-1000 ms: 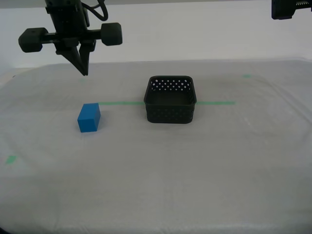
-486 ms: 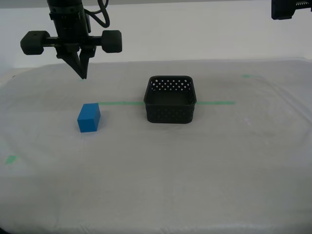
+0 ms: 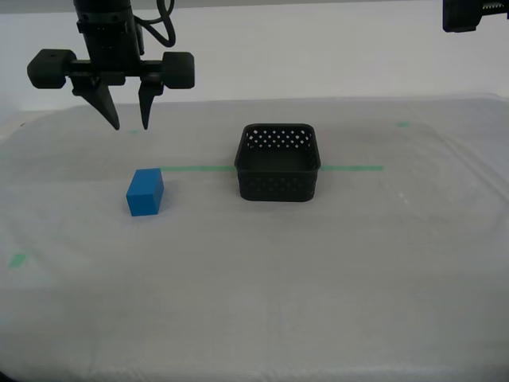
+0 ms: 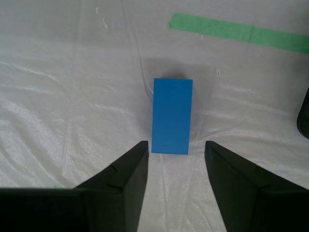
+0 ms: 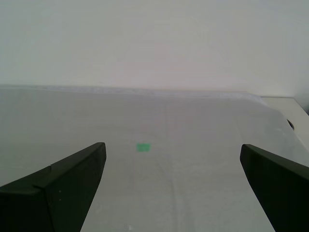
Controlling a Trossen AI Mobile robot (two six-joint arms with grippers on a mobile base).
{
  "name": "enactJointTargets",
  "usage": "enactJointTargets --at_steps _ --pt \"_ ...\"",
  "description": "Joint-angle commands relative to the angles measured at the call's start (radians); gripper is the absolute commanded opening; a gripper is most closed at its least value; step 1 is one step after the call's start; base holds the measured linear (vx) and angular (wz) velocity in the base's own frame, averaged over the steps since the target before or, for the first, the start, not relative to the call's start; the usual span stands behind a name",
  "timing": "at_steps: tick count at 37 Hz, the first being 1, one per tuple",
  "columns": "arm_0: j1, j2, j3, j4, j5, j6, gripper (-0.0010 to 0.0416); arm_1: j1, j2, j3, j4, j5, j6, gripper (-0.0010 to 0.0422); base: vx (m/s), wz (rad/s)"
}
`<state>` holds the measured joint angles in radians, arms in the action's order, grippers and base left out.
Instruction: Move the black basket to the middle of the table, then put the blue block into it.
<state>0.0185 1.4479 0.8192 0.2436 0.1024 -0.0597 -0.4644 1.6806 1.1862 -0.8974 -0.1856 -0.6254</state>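
Observation:
The blue block lies on the table toward the exterior view's left, apart from the black basket, which stands upright near the middle on the green tape line. My second gripper hangs open above and behind the block, touching nothing. In the second wrist view the blue block sits just beyond the open second gripper, lined up with the gap between its fingers. My first gripper is wide open and holds nothing, over bare sheeting.
A green tape line runs behind the basket. Small green marks sit near the exterior view's left edge and far right. Part of another arm shows at the exterior view's top right. A white wall stands behind the table.
My second gripper's jaws have opened; they were shut to a single point in both earlier frames. It stays above and behind the block. Block and basket have not moved.

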Motion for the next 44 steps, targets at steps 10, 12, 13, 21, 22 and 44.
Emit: enactJointTargets --at_steps 10,12,13,21,22,44 --pt "0.0 0.0 0.001 0.003 0.0 0.0 0.0389 0.001 0.0 -0.051 0.008 0.02 -0.006 0.0327 0.0 0.0" --pt "0.0 0.0 0.001 0.003 0.0 0.0 0.039 0.001 0.0 -0.065 0.027 0.023 -0.005 0.0348 0.0 0.0" --pt "0.0 0.0 0.001 0.003 0.0 0.0 0.0389 0.001 0.0 -0.075 0.042 0.024 -0.005 0.0358 0.0 0.0" --pt "0.0 0.0 0.001 0.003 0.0 0.0 0.039 0.001 0.0 -0.144 0.165 0.043 0.002 0.0399 0.0 0.0" --pt "0.0 0.0 0.001 0.003 0.0 0.0 0.0389 0.001 0.0 -0.149 0.173 0.042 0.001 0.0398 0.0 0.0" --pt "0.0 0.0 0.001 0.003 0.0 0.0 0.0389 0.016 0.066 -0.158 0.257 0.037 0.023 0.0398 0.0 0.0"
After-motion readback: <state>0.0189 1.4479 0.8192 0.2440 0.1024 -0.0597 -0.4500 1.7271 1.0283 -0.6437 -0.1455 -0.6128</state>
